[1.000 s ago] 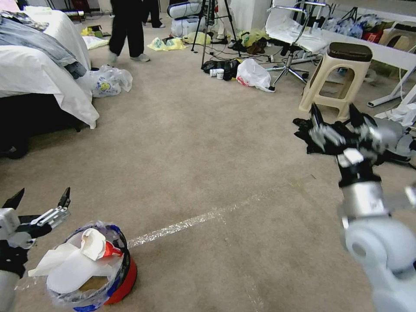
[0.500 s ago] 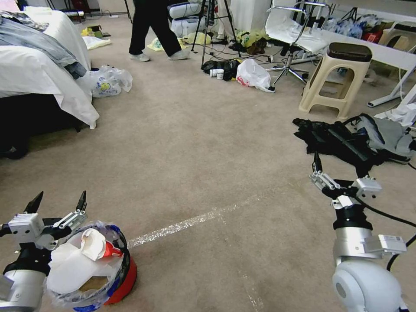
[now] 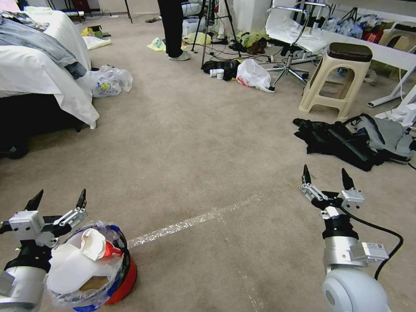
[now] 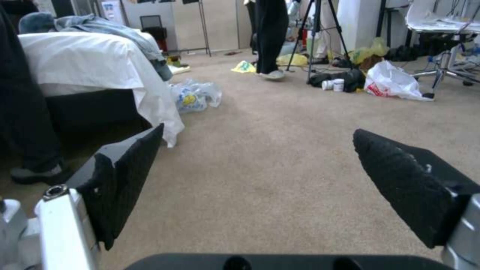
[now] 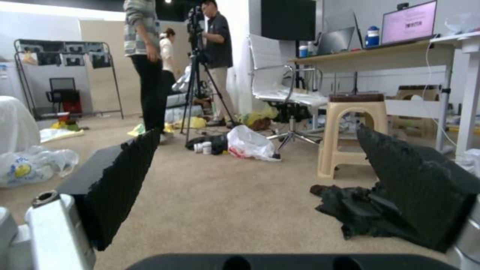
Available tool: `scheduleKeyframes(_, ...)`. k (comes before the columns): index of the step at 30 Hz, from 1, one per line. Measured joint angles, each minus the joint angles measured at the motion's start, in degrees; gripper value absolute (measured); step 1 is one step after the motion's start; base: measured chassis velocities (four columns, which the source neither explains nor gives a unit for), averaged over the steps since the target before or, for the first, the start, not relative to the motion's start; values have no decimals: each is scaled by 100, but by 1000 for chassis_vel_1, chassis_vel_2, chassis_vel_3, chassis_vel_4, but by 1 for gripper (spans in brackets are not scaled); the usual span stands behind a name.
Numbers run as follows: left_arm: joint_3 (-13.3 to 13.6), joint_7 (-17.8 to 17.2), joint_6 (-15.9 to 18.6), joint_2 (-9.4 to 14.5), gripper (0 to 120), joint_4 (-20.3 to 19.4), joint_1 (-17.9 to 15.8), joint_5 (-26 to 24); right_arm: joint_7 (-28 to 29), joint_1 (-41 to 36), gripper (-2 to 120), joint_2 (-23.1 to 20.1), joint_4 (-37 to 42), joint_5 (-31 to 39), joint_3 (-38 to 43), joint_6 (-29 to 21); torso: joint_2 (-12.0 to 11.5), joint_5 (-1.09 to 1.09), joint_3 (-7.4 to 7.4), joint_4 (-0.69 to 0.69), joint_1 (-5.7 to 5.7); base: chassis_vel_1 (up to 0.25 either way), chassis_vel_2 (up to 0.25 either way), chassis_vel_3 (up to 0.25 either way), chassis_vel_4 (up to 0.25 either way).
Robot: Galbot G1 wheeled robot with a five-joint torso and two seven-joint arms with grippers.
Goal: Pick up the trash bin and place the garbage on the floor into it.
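The trash bin (image 3: 128,277), red with a crinkled clear liner, stands on the floor (image 3: 208,143) at the front left. Garbage (image 3: 80,262) fills it: white paper, a flat white piece and a red scrap. My left gripper (image 3: 60,198) hovers open and empty at the bin's far-left rim; the left wrist view shows its gripper (image 4: 258,129) spread wide over bare carpet. My right gripper (image 3: 326,173) is low at the front right, open and empty, short of the black clothes. The right wrist view has its gripper (image 5: 257,129) parted and holding nothing.
A tape line (image 3: 195,221) crosses the carpet between the arms. A bed (image 3: 39,73) stands left, with a plastic bag (image 3: 106,80) beside it. At the right are a heap of black clothes (image 3: 338,138) and a beige stool (image 3: 338,82). A tripod (image 3: 212,34) and a white bag (image 3: 253,73) stand behind.
My right arm came down from in front of the black clothes and pulled back to the front right. The left gripper shifted slightly right toward the bin. The bin stayed put.
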Motion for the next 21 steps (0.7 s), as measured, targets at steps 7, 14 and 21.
scheduleKeyframes(7, 0, -3, 4, 2, 100, 1, 2, 0, -2, 7, 100, -6, 0, 2, -2, -8, 0, 0, 0, 0, 0, 0, 0, 0, 0)
scheduleKeyframes(14, -2, -5, 9, 2, 100, 1, 5, 0, -4, 13, 100, -10, -1, 9, -2, -14, 0, 0, 0, 0, 0, 0, 0, 0, 0)
scheduleKeyframes(21, -4, -6, 12, 2, 100, 2, 6, -1, -5, 16, 100, -12, 0, 13, -2, -16, 0, 0, 0, 0, 0, 0, 0, 0, 0)
